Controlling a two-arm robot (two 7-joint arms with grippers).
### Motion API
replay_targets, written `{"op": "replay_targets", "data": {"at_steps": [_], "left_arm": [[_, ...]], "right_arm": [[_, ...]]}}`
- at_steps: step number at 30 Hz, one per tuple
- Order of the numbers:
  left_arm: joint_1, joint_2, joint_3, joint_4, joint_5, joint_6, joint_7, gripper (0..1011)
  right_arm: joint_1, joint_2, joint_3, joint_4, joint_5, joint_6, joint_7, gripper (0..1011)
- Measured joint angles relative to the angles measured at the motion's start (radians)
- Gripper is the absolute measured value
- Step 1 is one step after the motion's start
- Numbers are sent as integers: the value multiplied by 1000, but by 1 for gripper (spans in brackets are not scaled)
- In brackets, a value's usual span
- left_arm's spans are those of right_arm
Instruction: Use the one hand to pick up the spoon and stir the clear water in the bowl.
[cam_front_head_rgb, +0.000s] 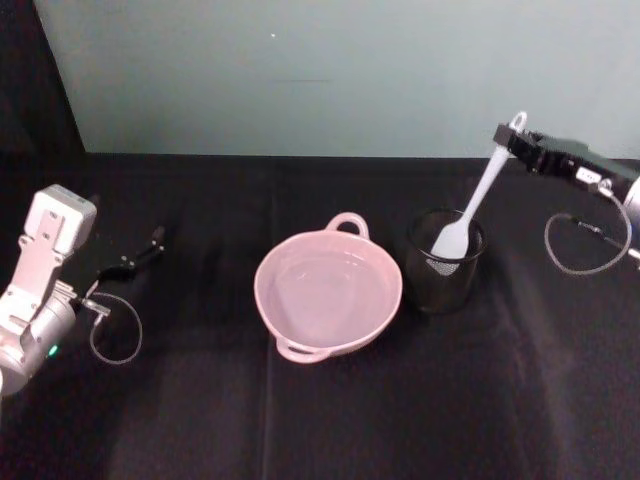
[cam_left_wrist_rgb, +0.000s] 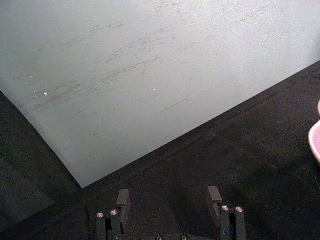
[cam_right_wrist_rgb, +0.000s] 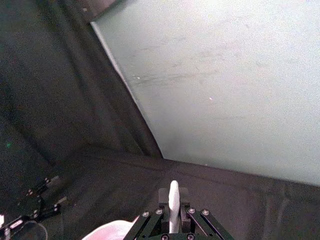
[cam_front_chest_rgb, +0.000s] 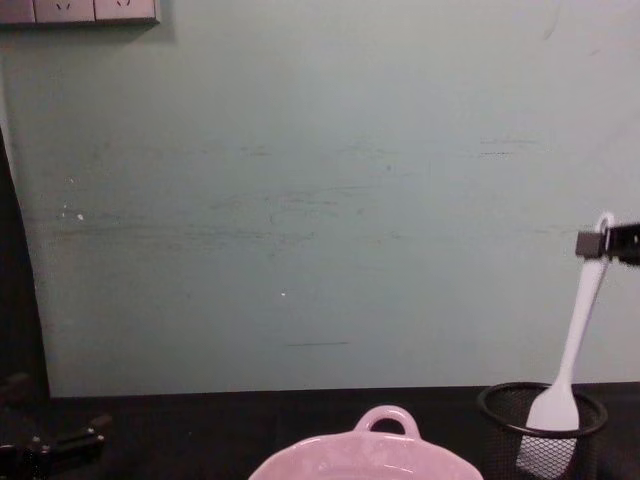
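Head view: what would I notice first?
The big pink bowl sits mid-table on the black cloth. To its right, the right claw pinches the top of a white spoon whose head stands in a black mesh cup. The left claw rests open, far left.

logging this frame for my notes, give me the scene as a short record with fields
right gripper: shut on the spoon's handle, near the hole end
spoon: tilted, head down inside the mesh cup
mesh cup: black, upright, just right of the bowl
bowl: pink, in the middle, upright
water: clear, in the bowl
left gripper: parked far left, fingers open, holding nothing
task stage: spoon gripped, not yet in the bowl
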Motion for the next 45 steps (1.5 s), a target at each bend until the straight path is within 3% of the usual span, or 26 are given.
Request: {"op": "replay_targets", "data": {"at_steps": [8, 19, 24, 33, 40, 45], "left_arm": [[0, 0, 0, 0, 0, 0, 0, 1011], [0, 0, 0, 0, 0, 0, 0, 1011], [0, 0, 0, 0, 0, 0, 0, 1011], [0, 0, 0, 0, 0, 0, 0, 1011], [0, 0, 0, 0, 0, 0, 0, 1011], [0, 0, 0, 0, 0, 0, 0, 1011]], "right_arm": [[73, 79, -45, -100, -41, 55, 1, 119], [184, 100, -92, -145, -49, 104, 17, 119], [232, 82, -121, -147, -51, 111, 31, 120], [303, 3, -216, -100, -63, 89, 95, 120], [315, -46, -303, -53, -126, 26, 131, 119], [278, -74, -343, -14, -213, -77, 131, 120]]}}
